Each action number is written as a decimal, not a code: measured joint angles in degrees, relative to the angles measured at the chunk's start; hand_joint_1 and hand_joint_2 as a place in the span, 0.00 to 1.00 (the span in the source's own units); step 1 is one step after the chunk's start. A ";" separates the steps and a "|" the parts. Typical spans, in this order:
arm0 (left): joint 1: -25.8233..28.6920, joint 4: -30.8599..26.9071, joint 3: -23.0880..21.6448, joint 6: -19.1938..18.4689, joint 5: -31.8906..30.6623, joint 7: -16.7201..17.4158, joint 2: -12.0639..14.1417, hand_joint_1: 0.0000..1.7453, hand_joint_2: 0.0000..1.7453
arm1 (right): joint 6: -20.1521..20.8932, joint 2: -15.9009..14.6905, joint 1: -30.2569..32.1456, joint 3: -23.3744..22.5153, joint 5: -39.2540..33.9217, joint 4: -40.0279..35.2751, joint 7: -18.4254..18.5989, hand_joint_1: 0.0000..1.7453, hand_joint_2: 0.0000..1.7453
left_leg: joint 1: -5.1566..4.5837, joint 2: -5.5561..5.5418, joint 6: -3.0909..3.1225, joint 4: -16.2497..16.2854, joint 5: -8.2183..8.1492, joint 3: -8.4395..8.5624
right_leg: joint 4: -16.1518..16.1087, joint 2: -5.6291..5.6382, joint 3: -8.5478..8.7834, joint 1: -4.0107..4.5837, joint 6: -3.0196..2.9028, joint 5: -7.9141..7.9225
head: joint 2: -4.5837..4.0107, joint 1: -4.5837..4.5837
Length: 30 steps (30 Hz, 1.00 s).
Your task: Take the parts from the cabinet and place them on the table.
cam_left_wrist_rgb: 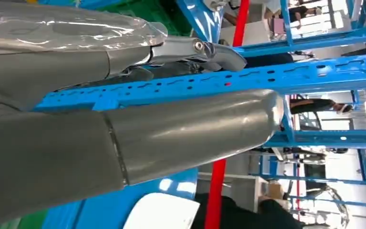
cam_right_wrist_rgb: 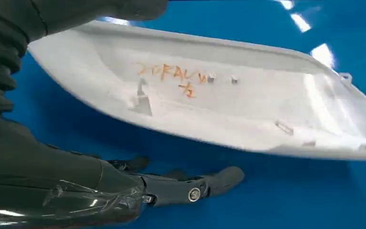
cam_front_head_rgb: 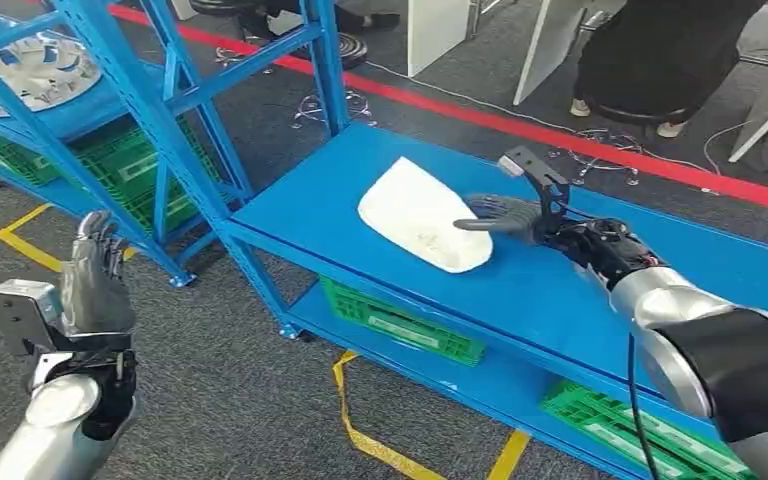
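Observation:
A white moulded part (cam_front_head_rgb: 422, 214) lies on the blue table top (cam_front_head_rgb: 580, 300). In the right wrist view its hollow side (cam_right_wrist_rgb: 228, 102) shows orange handwriting. My right hand (cam_front_head_rgb: 508, 216) is at the part's right end, its fingers (cam_right_wrist_rgb: 190, 187) spread flat over the table beside it and the thumb above its rim, with no grip visible. My left hand (cam_front_head_rgb: 95, 280) is raised at the lower left over the floor, fingers straight, holding nothing. The left wrist view shows that hand's thumb (cam_left_wrist_rgb: 171, 133) and a corner of the white part (cam_left_wrist_rgb: 164, 214).
The blue cabinet (cam_front_head_rgb: 175, 100) stands at the left, with a round white part (cam_front_head_rgb: 30, 65) on its shelf and green crates (cam_front_head_rgb: 120, 165) below. More green crates (cam_front_head_rgb: 400, 320) sit under the table. A person (cam_front_head_rgb: 660, 60) sits beyond a red floor line (cam_front_head_rgb: 560, 135).

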 joint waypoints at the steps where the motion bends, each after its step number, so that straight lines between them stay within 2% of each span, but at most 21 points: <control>1: 0.01 0.00 0.00 0.04 -0.04 0.00 0.00 0.00 0.00 | -0.56 0.00 0.02 0.00 0.00 0.06 -0.52 0.00 1.00 | 0.00 0.00 0.00 0.00 0.00 0.00 | 0.00 0.00 0.00 0.00 0.00 0.00 | 0.00 0.02; 6: 0.05 0.02 0.00 0.09 -0.24 -0.11 0.00 0.00 0.00 | -3.41 0.00 0.00 0.00 -0.09 0.28 -4.52 0.00 1.00 | 0.00 -0.01 0.00 0.00 0.00 0.00 | 0.00 -0.01 0.00 0.00 0.00 0.00 | 0.00 0.00; 10: 0.10 0.02 0.00 0.09 -0.33 -0.17 0.00 0.00 0.00 | -4.65 0.00 -0.12 0.00 -0.17 0.31 -5.77 0.00 1.00 | 0.00 0.00 0.00 0.01 0.00 0.00 | 0.00 0.00 0.00 0.00 0.00 0.00 | 0.00 0.02; 23: 0.21 0.04 0.00 0.00 -0.33 -0.26 0.00 0.00 0.00 | -3.89 -0.02 -0.19 0.00 -0.07 0.57 -4.96 0.00 1.00 | 0.00 0.00 0.00 0.01 0.00 0.00 | 0.00 0.00 -0.01 0.00 0.00 0.00 | 0.00 0.02; 30: 0.16 0.09 -0.02 -0.07 -0.02 -0.28 -0.04 0.00 0.00 | -2.14 -0.02 -0.16 0.00 -0.48 0.90 -2.14 0.00 1.00 | 0.00 0.00 0.00 0.01 0.00 0.00 | 0.00 0.00 -0.01 0.00 0.00 0.00 | 0.00 0.00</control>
